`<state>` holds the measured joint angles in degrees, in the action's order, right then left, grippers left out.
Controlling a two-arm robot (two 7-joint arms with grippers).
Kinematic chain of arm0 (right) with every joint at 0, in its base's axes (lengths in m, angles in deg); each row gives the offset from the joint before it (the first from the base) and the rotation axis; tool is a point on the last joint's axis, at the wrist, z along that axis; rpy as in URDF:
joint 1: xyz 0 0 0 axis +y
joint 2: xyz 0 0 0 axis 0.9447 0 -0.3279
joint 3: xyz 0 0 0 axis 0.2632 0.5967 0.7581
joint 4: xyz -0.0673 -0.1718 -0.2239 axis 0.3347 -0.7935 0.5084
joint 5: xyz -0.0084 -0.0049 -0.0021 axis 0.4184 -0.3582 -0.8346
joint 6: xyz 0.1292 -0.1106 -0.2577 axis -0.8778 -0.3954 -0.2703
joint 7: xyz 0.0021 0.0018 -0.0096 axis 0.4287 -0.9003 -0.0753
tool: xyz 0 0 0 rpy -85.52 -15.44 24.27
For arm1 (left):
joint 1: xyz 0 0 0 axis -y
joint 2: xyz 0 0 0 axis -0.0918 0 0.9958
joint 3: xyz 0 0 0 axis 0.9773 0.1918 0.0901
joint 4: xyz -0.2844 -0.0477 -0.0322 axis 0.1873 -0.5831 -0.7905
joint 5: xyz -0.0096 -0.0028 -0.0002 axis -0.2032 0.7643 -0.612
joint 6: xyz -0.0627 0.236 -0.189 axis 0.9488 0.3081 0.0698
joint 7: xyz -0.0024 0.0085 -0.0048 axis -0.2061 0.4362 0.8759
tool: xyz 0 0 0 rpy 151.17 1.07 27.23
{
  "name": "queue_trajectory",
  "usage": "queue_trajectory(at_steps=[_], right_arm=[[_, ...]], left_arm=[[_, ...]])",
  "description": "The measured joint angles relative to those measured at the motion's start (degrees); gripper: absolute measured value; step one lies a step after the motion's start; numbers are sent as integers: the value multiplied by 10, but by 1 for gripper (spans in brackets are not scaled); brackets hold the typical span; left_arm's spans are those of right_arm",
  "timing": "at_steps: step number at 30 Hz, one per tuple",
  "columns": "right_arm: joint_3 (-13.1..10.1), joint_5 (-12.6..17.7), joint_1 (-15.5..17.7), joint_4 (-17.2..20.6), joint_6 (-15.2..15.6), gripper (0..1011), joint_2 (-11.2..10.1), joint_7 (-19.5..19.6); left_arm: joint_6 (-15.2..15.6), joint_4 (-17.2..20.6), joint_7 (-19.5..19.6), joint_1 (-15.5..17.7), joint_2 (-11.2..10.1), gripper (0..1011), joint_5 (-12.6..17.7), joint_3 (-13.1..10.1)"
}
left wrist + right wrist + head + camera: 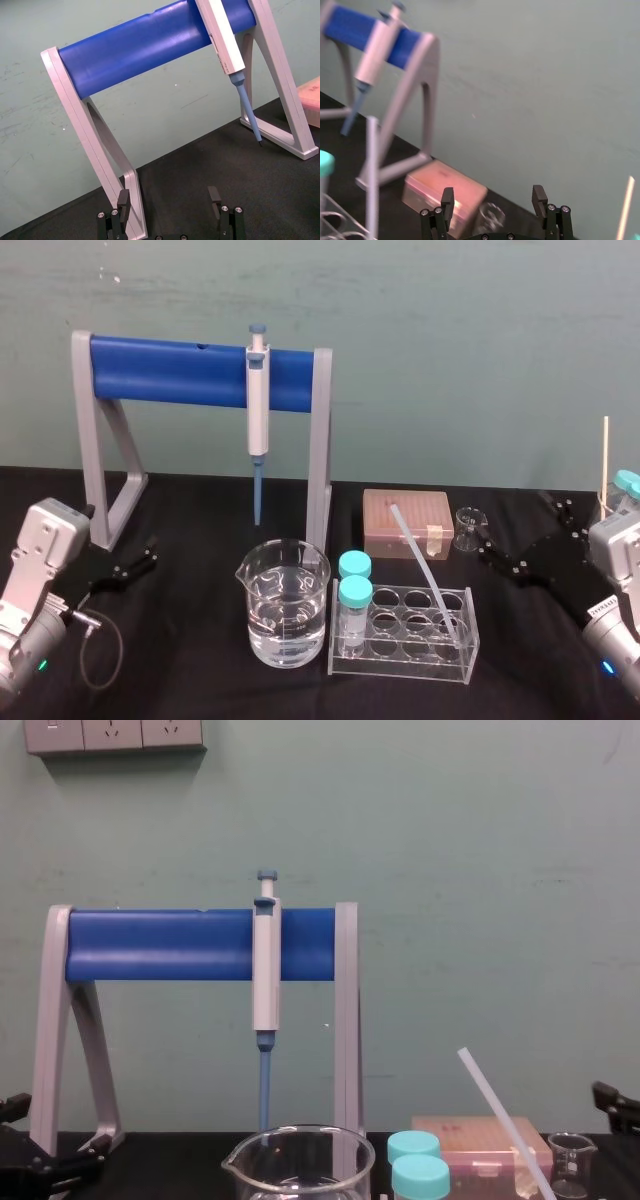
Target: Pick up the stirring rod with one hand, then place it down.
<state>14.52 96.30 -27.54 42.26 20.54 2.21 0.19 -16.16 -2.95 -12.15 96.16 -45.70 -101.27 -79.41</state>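
The stirring rod (428, 575) is a thin translucent white rod. Its lower end stands in the clear tube rack (400, 640) and it leans back and to the left over the pink box; it also rises in the chest view (495, 1105) and in the right wrist view (371, 175). My right gripper (512, 532) hovers to the right of the rod, open and empty, and its fingers (538, 195) frame the small glass beaker (492, 217). My left gripper (169, 197) rests open at the far left, by the foot of the stand.
A large beaker of water (283, 605) stands left of the rack, which holds two teal-capped tubes (354, 590). Behind are the pink box (407, 522), the small beaker (467, 528) and a blue-barred stand (170, 370) with a hanging pipette (258, 410). A wooden stick (605, 455) rises at the far right.
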Motion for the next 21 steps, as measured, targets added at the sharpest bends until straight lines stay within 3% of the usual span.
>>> queue_trajectory(at_steps=[11,16,21], right_arm=[[9,-5,10,26,-80,1002,-1,-69],[14,-2,2,22,-96,1000,4,-97],[17,47,-22,-3,-90,1000,19,-153]], left_arm=[[0,0,0,0,0,1000,0,0],[0,0,0,0,0,1000,0,0],[0,0,0,0,0,1000,0,0]])
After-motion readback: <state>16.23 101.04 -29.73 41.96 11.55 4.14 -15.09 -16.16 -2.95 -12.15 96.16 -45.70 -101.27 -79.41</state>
